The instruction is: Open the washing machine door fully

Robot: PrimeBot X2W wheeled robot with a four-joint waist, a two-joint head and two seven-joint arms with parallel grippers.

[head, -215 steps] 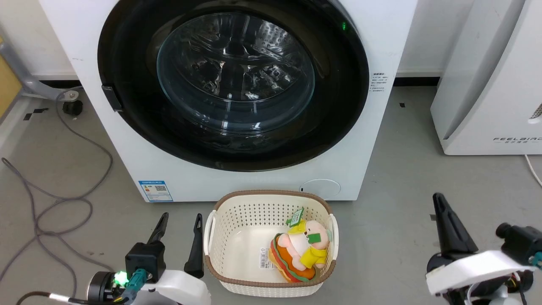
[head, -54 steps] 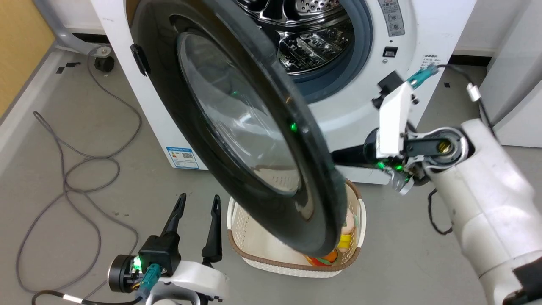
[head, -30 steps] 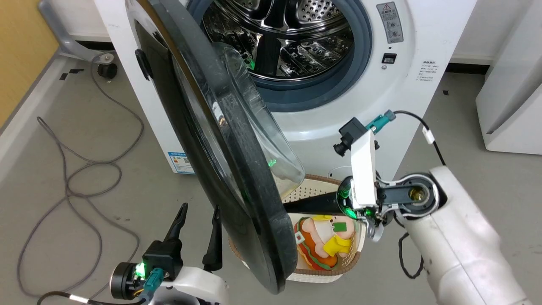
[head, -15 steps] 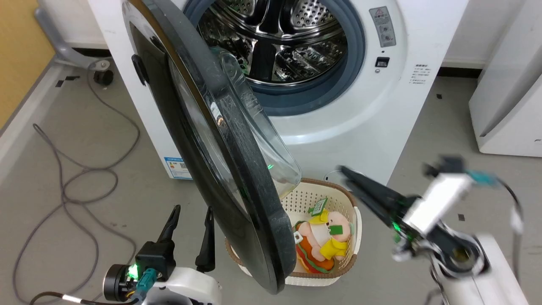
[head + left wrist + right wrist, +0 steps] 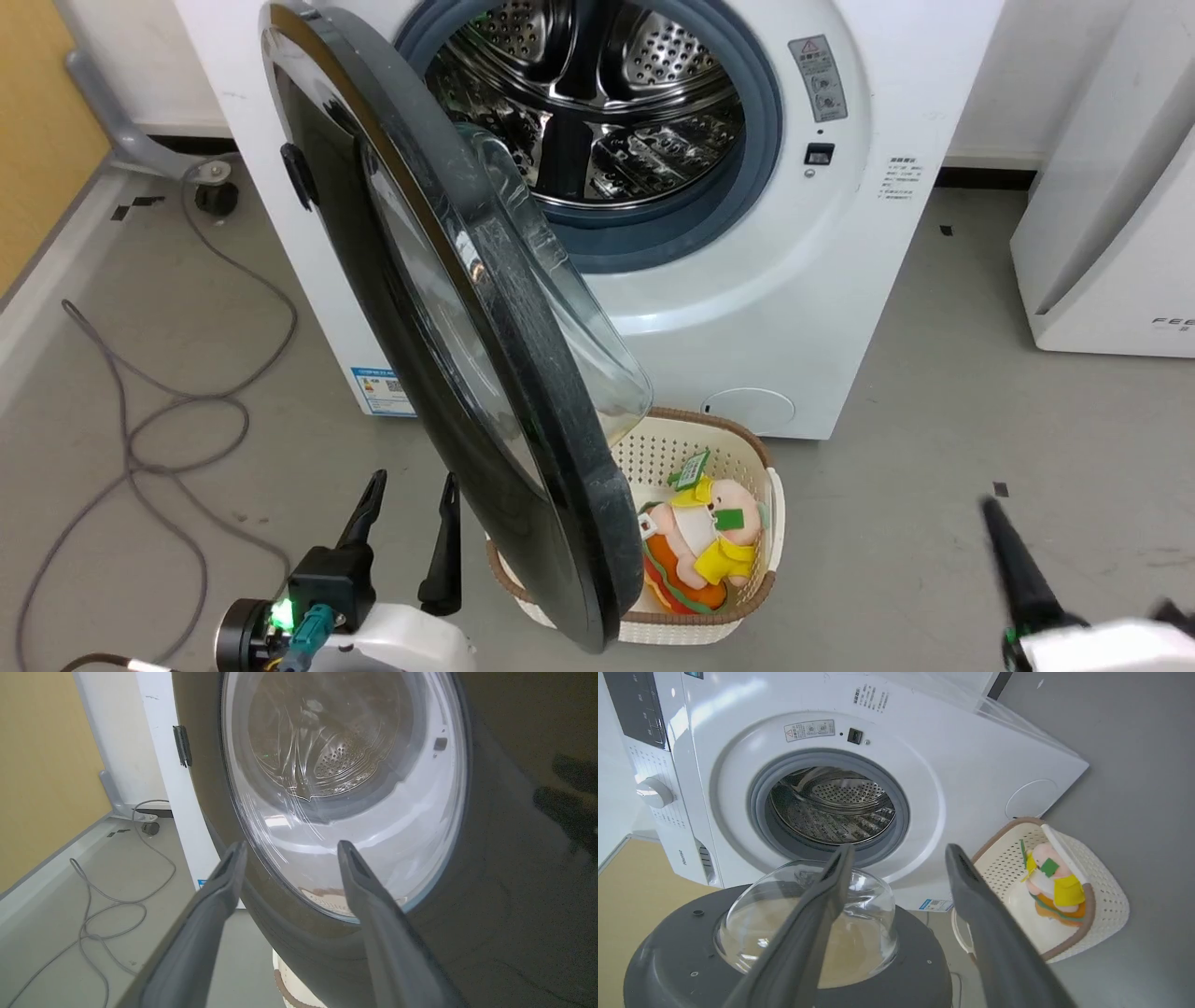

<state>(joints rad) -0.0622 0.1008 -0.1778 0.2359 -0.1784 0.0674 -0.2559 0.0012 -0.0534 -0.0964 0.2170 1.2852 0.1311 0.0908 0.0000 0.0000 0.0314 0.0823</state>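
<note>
The washing machine door (image 5: pixel 411 308), a glossy black disc with a bulging clear glass bowl, stands swung well outward at centre-left, hinged on its left edge. The white washing machine (image 5: pixel 766 299) occupies the upper middle, its steel drum (image 5: pixel 597 103) exposed.

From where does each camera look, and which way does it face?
Head view: on the head, facing down at the washing machine, its open door and the basket; left jaws lower left, right jaws lower right.
Left wrist view: left wrist, facing the door's outer glass; own jaws open.
Right wrist view: right wrist, facing the drum over the door's inner side; own jaws open.
Shared: head and right wrist both show drum and basket.
</note>
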